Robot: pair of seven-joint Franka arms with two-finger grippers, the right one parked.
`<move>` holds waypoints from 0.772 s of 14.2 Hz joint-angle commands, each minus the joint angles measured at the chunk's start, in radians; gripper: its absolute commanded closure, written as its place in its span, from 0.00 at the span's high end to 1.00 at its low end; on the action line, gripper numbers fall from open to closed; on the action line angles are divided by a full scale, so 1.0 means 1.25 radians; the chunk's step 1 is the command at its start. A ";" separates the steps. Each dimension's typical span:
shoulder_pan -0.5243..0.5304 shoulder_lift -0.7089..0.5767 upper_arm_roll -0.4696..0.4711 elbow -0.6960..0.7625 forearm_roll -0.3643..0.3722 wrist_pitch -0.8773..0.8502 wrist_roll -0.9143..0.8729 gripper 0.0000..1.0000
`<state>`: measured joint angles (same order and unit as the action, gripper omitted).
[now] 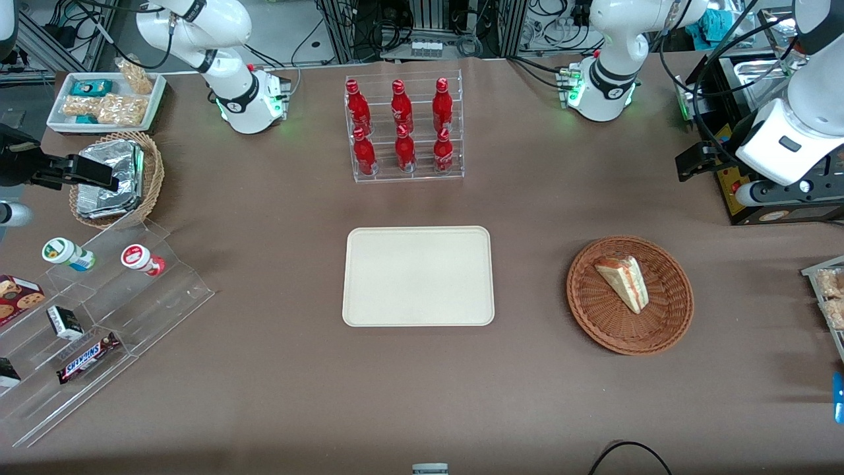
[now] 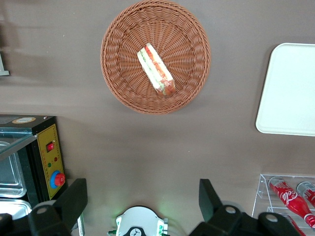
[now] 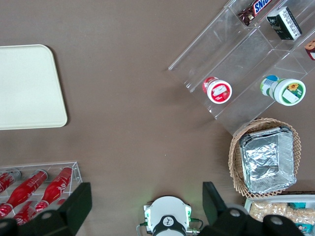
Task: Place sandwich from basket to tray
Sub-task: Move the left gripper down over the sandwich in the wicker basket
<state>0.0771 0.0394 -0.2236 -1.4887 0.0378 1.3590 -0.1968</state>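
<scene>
1. The sandwich [image 1: 624, 283] is a small wedge of pale bread lying on its side, its cut edge showing red and green filling in stripes.
2. It sits inside the basket [image 1: 666, 322], a wide, shallow, reddish-brown wicker round, a little off the weave's centre.
3. The basket rests on the brown bench [image 1: 264, 369] toward the working arm's end; the tray [image 1: 418, 316], flat, cream and bare, lies beside it and well apart, near the middle of the bench.
4. A clear rack of red bottles [image 1: 403, 128] stands farther from the front camera than the tray.
5. The left arm is folded up high at its own end of the bench, its white forearm hanging over a black box with a yellow panel [image 2: 48, 160].
6. The gripper [image 2: 142, 201] is held well above the bench, pointing down, farther from the front camera than the basket, and touches nothing.
7. Its jaws stand wide apart with nothing between them; the two dark fingers [image 2: 75, 198] frame bare bench in the wrist view.
</scene>
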 commanded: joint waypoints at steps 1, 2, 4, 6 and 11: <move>0.003 -0.016 0.003 -0.014 -0.013 0.012 -0.008 1.00; 0.003 -0.013 0.005 -0.014 -0.011 0.012 -0.009 1.00; 0.005 0.019 0.005 -0.010 -0.011 0.012 -0.007 1.00; 0.007 0.054 0.005 -0.021 -0.006 0.032 -0.009 1.00; 0.013 0.110 0.006 -0.211 -0.003 0.299 -0.072 1.00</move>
<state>0.0860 0.1830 -0.2133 -1.6388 0.0364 1.6103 -0.2493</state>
